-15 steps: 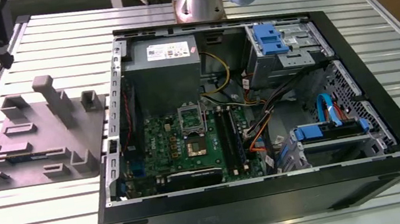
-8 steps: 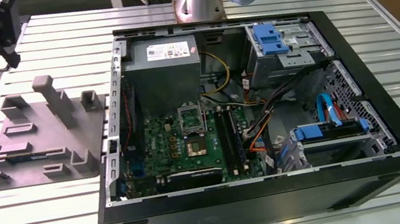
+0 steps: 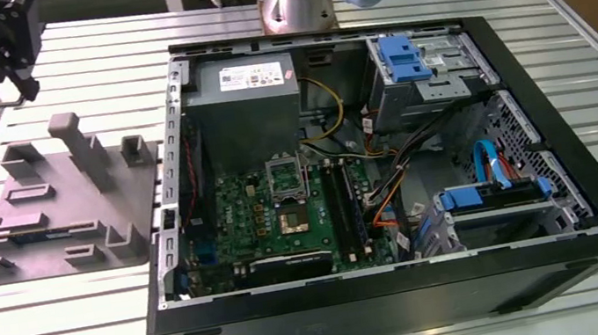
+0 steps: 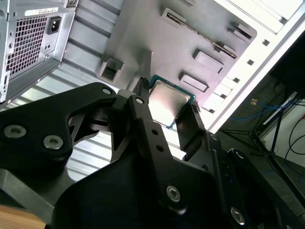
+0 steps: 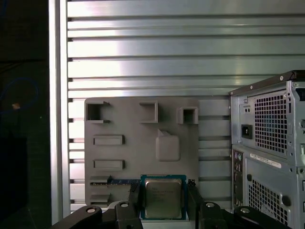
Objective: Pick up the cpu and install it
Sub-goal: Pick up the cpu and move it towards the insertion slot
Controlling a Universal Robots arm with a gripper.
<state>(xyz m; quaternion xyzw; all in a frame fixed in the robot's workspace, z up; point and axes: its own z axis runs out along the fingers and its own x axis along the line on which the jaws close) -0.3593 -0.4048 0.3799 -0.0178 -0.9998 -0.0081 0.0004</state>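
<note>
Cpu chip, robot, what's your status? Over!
Both jaws shut on the cpu. Grey tray behind it. Computer case beside the tray. Nothing seen in the way.

Silvery cpu (image 5: 163, 199) with teal edge, black tool (image 5: 163, 191), plain grey fixture (image 5: 138, 143), silver ribbed table (image 5: 143, 47), green motherboard (image 3: 282, 214)

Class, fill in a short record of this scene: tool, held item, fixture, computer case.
tool: black two-fingered tool, shut on the chip
held item: small square cpu with silvery metal top, held above the tray
fixture: grey moulded tray lying on the slatted metal table
computer case: open black computer case, green motherboard exposed
</note>
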